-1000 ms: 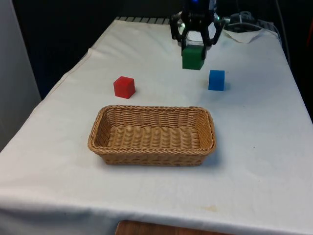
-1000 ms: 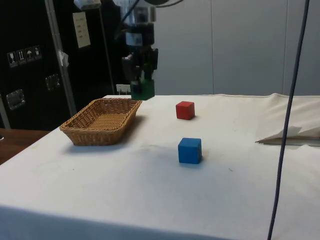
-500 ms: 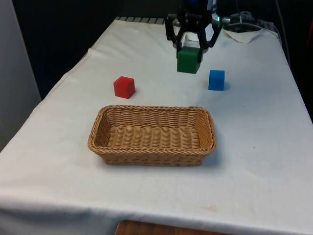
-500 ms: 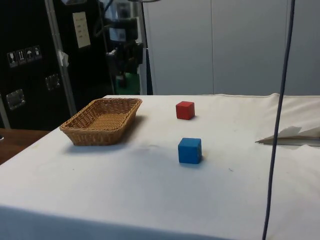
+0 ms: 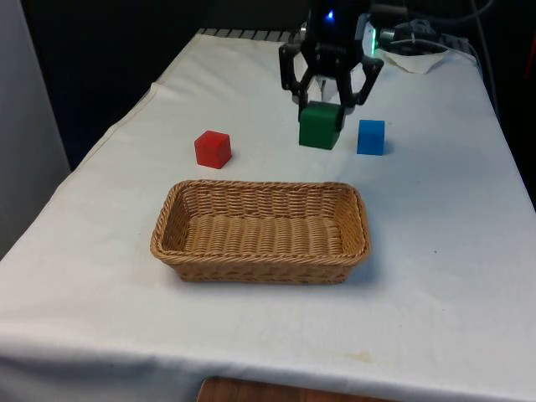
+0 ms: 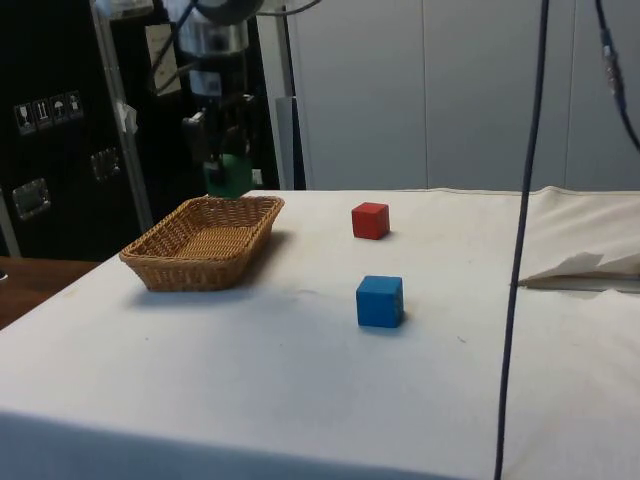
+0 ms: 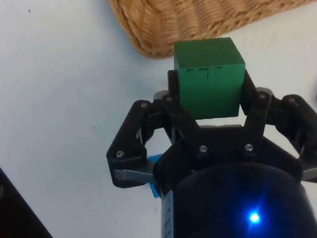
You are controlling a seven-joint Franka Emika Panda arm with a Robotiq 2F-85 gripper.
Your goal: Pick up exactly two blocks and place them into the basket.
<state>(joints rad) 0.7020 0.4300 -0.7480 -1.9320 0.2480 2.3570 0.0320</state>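
My gripper [image 5: 322, 107] is shut on a green block [image 5: 320, 126], carried in the air above the table just beyond the far rim of the wicker basket [image 5: 260, 232]. From the side, the green block [image 6: 230, 176] hangs over the basket's far end [image 6: 205, 240]. The wrist view has the green block [image 7: 210, 75] clamped between both fingers [image 7: 174, 94], with the basket's corner [image 7: 168, 25] just past it. A red block [image 5: 213, 149] rests on the cloth beyond the basket at the front view's left. A blue block [image 5: 370, 136] stands at the front view's right.
Crumpled white paper [image 5: 414, 57] lies at the table's far end, at the front view's right. A cable [image 6: 520, 240] hangs across the side view. The table's left edge [image 5: 109, 138] runs well clear of the red block.
The gripper has carried the green block nearer to the basket, lower in the front view and leftward in the side view. The red and blue blocks have stayed put.
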